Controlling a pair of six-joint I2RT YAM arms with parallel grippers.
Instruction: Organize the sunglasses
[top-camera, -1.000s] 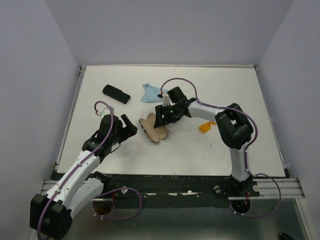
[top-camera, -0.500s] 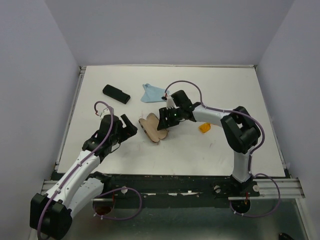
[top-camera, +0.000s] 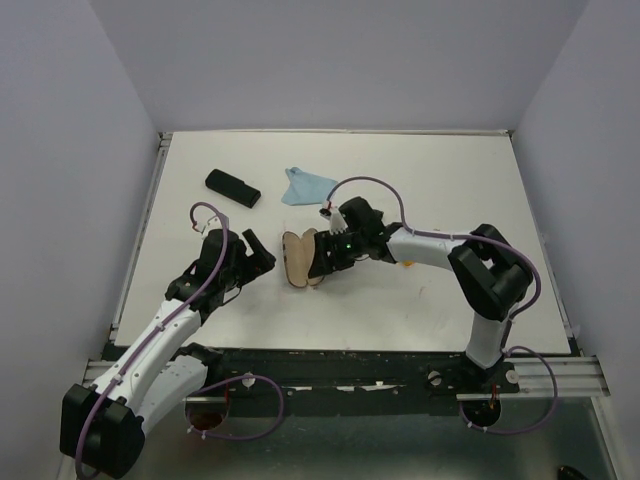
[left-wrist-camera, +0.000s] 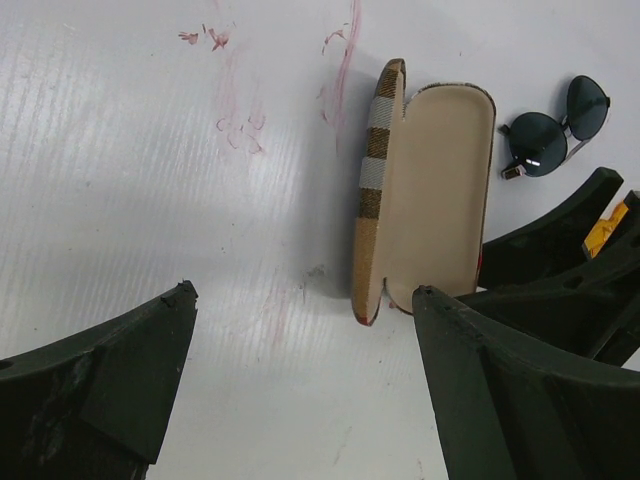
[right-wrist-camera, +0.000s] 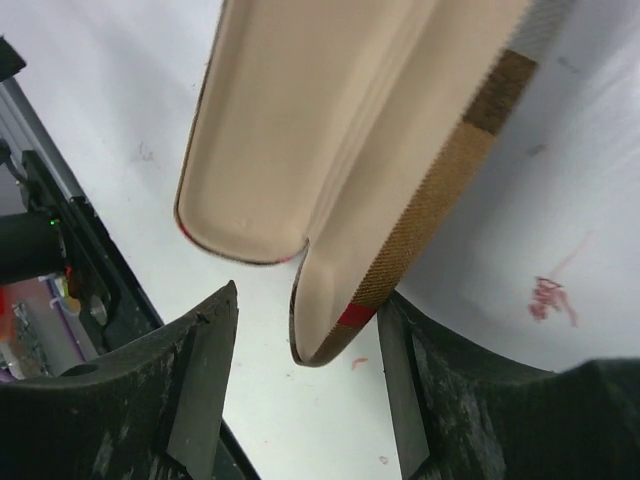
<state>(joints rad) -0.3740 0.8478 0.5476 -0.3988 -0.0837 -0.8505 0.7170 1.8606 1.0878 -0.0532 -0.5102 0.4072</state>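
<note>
Tabletop (top-camera: 450, 180), open plaid case (left-wrist-camera: 440, 190) (sunglasses (left-wrist-camera: 550, 132) beside)

Was a robotics lab test cell, white table (top-camera: 450, 180) boxed in by plain pale walls (top-camera: 60, 150), metal mounting rail (top-camera: 560, 372) along the near edge, purple cables (top-camera: 368, 179) trailing.

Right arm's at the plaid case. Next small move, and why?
Probably close the right gripper on the open plaid case. Its jaws straddle the end of one shell, with a gap showing on one side, so nothing is pinched yet. Held steady, the case could then take the black sunglasses lying beside it.
</note>
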